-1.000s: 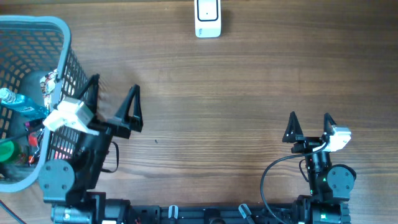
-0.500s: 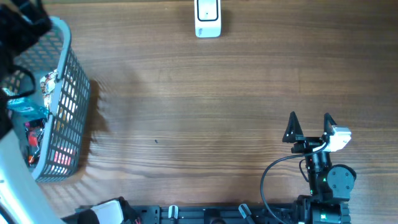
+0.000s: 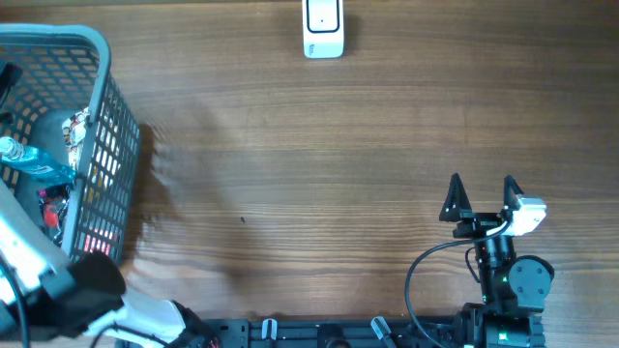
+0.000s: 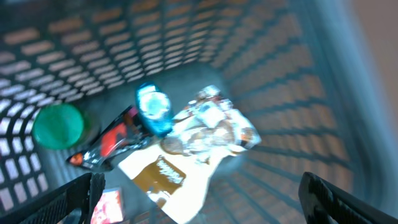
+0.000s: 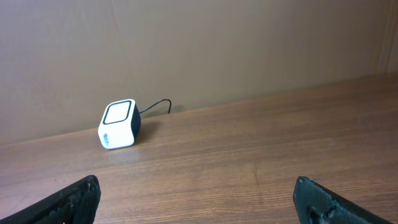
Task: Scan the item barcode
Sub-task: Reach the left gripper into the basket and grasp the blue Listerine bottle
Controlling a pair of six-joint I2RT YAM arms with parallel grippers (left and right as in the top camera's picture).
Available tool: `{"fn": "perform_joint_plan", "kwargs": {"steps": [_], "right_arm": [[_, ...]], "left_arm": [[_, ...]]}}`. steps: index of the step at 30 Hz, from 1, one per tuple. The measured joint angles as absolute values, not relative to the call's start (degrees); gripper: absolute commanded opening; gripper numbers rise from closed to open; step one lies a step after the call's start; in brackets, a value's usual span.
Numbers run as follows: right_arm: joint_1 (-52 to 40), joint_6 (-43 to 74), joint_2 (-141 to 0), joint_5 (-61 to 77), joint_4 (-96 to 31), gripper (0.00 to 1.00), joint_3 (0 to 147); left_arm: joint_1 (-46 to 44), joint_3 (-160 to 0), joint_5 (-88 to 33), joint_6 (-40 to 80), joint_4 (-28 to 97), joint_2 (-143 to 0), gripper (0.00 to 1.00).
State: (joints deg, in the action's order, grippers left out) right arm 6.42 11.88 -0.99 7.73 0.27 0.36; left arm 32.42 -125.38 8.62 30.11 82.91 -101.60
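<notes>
Overhead, left gripper [image 4: 202, 194] spread above blue plastic mesh basket [image 3: 58, 37]; right gripper [image 3: 481, 184] likewise spread, facing white cube-shaped barcode scanner [image 5: 118, 124].

Table [image 3: 290, 145]: mid-brown wood, grain streaks running left-right. Basket [image 3: 97, 43] at left: pale grey-blue plastic, sq. grid mesh. Inside it: round green cap [image 4: 58, 126], bright blue bottle top [image 4: 153, 109], red & blk packet [image 4: 106, 146], white pouch [image 4: 165, 180] w/ brown patch, crinkly clear wrapper [image 4: 211, 127] over brown bits. Scanner [image 3: 323, 29] at far edge: white body, blk-framed window; blk cable [image 5: 155, 106] behind it. Right gripper [image 3: 481, 181]: blk fingers, white cam block. Wall [image 5: 249, 43]: plain tan.
</notes>
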Motion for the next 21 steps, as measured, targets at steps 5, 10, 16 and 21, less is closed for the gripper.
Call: {"fn": "perform_joint_plan", "kwargs": {"steps": [5, 10, 16, 21], "right_arm": [[6.4, 11.9, -1.0, 7.7, 0.3, 1.0, 0.4], [6.4, 11.9, -1.0, 7.7, 0.3, 1.0, 0.4], [6.4, 11.9, -1.0, 7.7, 0.3, 1.0, 0.4], [6.4, 11.9, -1.0, 7.7, 0.3, 1.0, 0.4]], "left_arm": [[35.6, -125.2, 9.9, 33.6, 83.6, -107.2, 1.0], [35.6, -122.7, 12.9, 38.3, 82.8, -109.6, 1.0], [35.6, -110.4, 14.5, 40.0, 72.6, -111.2, 1.0], [35.6, -103.0, 14.7, 40.2, 66.1, -111.5, 1.0]]}}
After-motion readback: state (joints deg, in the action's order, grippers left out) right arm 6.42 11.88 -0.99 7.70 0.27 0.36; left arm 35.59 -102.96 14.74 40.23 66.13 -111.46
